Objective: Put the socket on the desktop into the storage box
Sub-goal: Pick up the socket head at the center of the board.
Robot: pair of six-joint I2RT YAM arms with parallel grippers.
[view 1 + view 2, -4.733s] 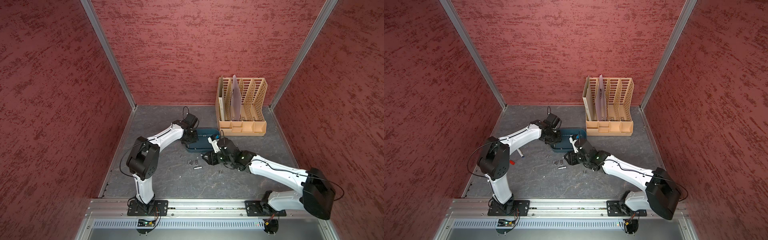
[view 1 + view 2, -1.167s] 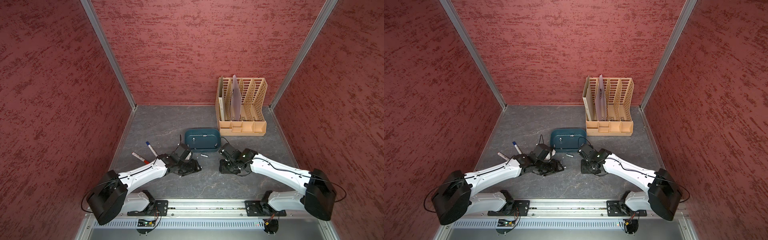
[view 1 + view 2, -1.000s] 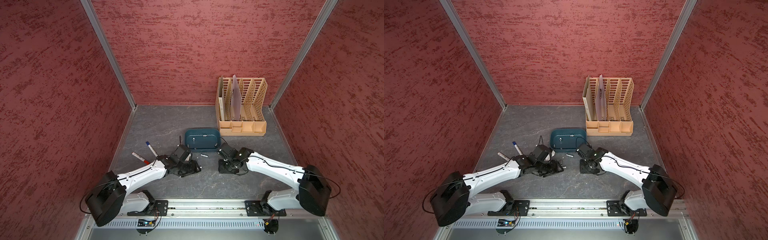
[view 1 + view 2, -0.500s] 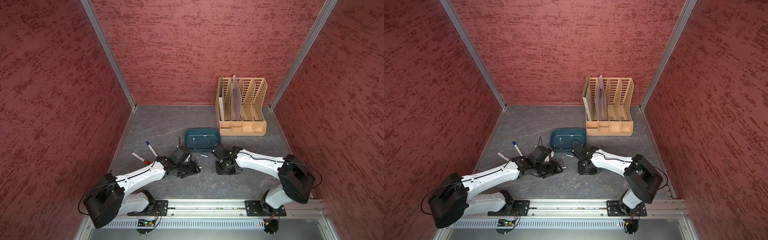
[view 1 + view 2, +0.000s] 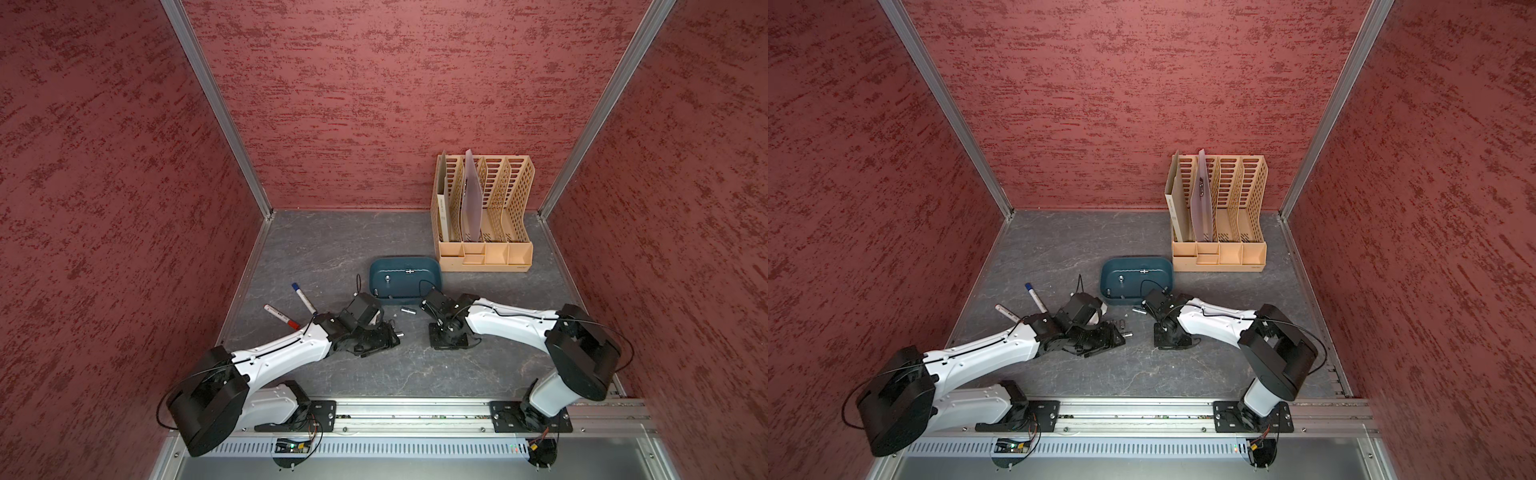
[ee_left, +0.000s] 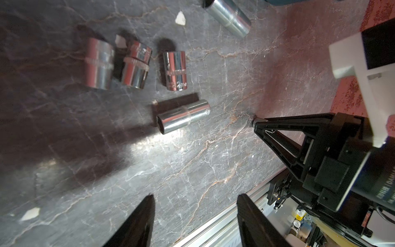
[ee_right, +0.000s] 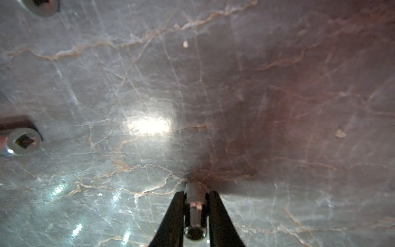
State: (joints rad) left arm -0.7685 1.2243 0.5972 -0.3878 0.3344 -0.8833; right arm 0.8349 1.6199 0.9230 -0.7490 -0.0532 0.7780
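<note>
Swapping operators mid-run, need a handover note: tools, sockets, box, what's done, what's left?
Right tool: shut on a small socket, tip down at the desktop, not yet lifted.
Left tool: open, empty, over a cluster of four sockets.
A lone socket lies on the desktop by the storage box, on the robot's side.
Done: a few small metal pieces lie in the box.
Left: carry the held socket to the box, then the five loose ones.

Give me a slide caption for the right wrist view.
Close-up: right gripper shut on a small socket, its far end at the veined grey desktop.
</note>
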